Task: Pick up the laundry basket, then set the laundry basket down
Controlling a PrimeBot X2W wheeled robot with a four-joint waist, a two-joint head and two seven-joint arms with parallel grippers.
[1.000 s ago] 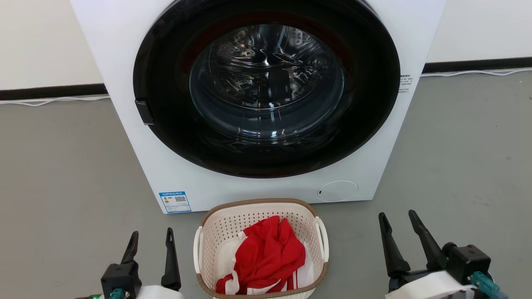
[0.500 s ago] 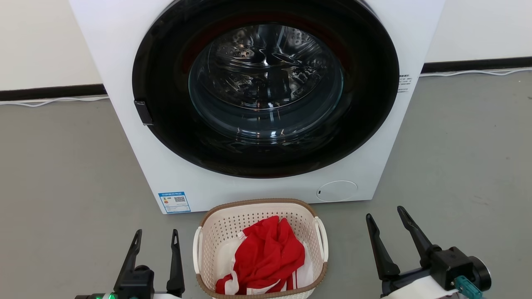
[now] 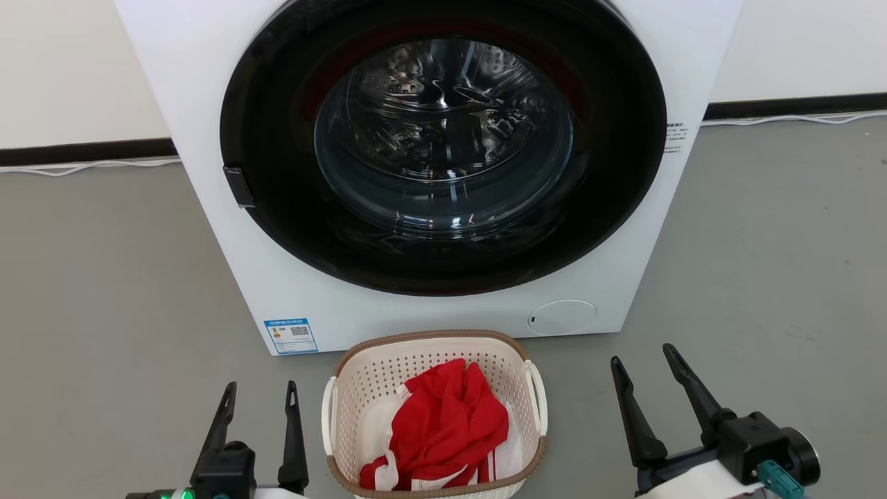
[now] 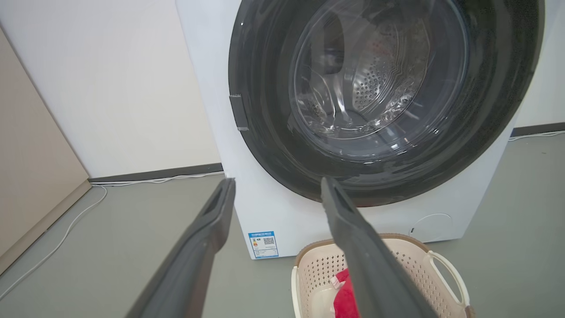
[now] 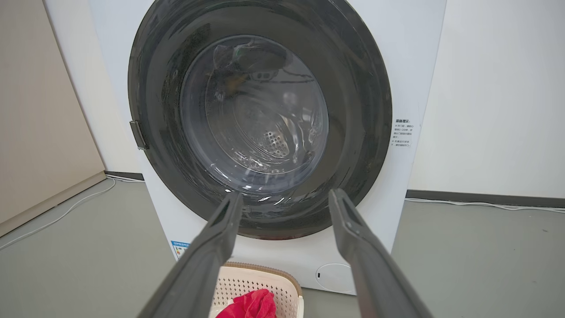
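In the head view the basket point(image 3: 388, 374) stands on the floor point(image 3: 104, 277), just in front of the washer point(image 3: 277, 305), near the bottom edge of its front and below its round dark door point(image 3: 443, 138). A red cloth point(image 3: 450, 423) lies inside it, over something white that may be a second garment; the view does not settle it. The left tool point(image 3: 260, 385) hangs beside the basket's left side, fingers apart and gripping nothing, clear of the loop handle point(image 3: 328, 416). The right tool point(image 3: 642, 353) is further out on the other side, also spread and empty, well apart from the basket.

In the left wrist view the left tool point(image 4: 278, 182) points at the washer point(image 4: 214, 110), its two fingers wide apart with nothing between them. The basket point(image 4: 410, 260) shows at the lower right, partly behind the right-hand finger, with a strip of the cloth point(image 4: 344, 291) in it.

In the right wrist view the right tool point(image 5: 286, 194) is likewise spread and empty, aimed at the door point(image 5: 256, 123). The basket point(image 5: 256, 282) and the cloth point(image 5: 251, 304) sit at the bottom edge, between the fingers.
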